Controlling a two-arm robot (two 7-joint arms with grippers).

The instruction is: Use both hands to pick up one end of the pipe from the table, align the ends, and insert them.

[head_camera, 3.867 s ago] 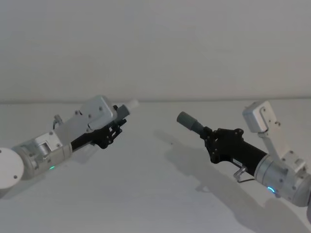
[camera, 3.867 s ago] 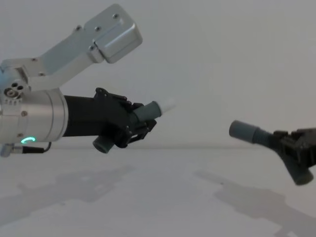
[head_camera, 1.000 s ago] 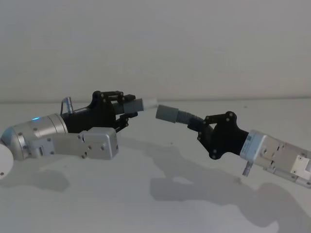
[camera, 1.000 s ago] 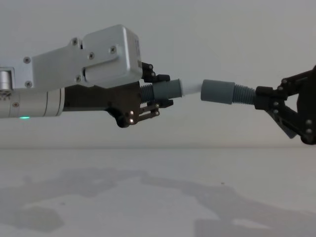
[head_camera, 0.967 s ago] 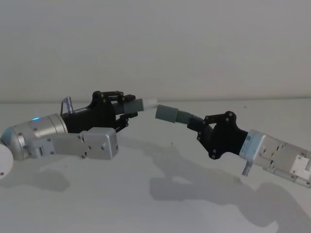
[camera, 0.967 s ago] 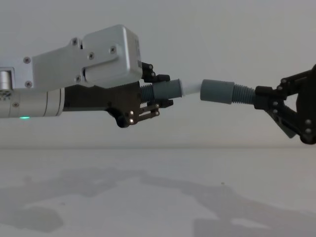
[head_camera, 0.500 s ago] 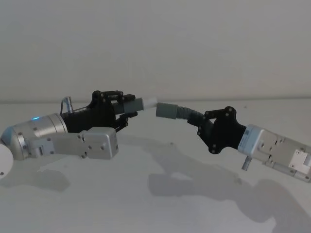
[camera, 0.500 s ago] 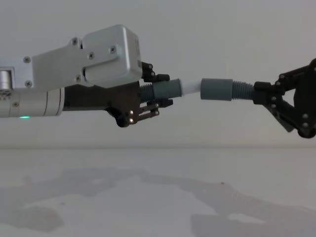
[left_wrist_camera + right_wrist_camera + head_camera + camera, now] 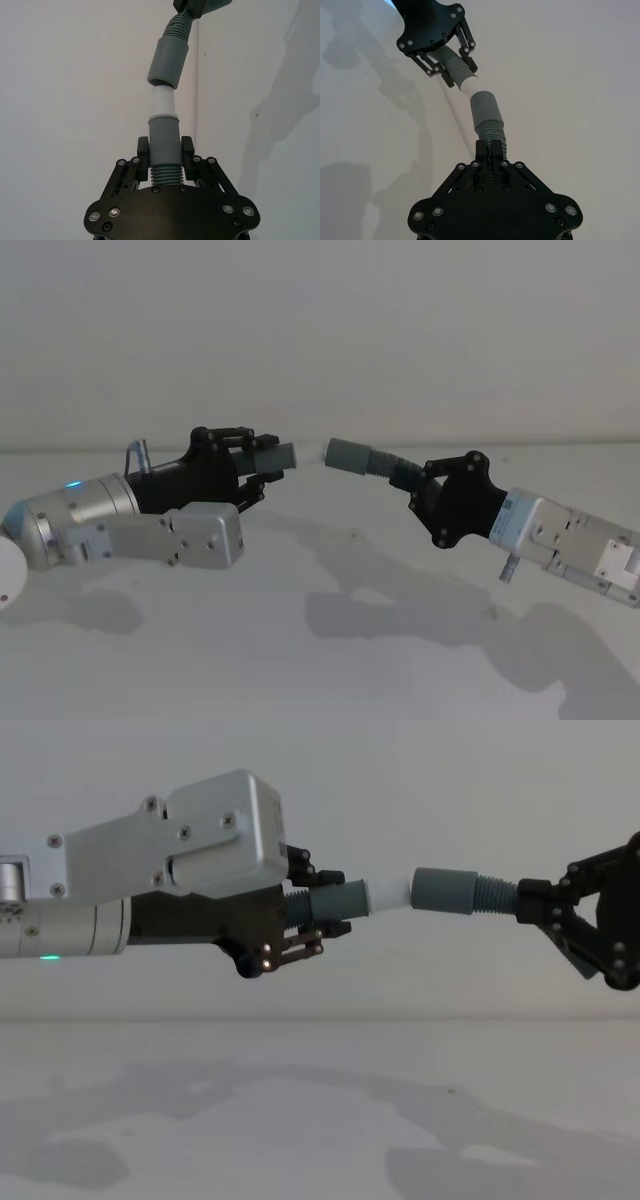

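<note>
Both pipe pieces are lifted clear of the table (image 9: 320, 640) and meet near the middle of the head view. The left gripper (image 9: 258, 466), at centre left, is closed around the smooth grey body of the short piece (image 9: 335, 904), whose whitish tip (image 9: 388, 895) points toward the right of the frame. The right gripper (image 9: 415, 483), at centre right, is clamped on the ribbed neck of the long piece (image 9: 385, 465), with its grey collar (image 9: 445, 890) facing the tip.

In the chest view the tip's end sits right at the collar mouth, seemingly just touching or barely entered; the insertion is not yet made. In the left wrist view the collar (image 9: 168, 62) leans at a slight angle to the tip (image 9: 162, 102) rather than continuing its line, and the right wrist view shows a similar small kink between collar (image 9: 485, 109) and tip (image 9: 466, 83).

To do this step well, the right arm should probably swing the collar until its axis matches the tip's, with the left arm steady. Then push straight along that shared line, slowly. Pressing while still crooked would likely jam the tip on the collar rim or bend the flexible ribbed neck instead of seating the joint.
</note>
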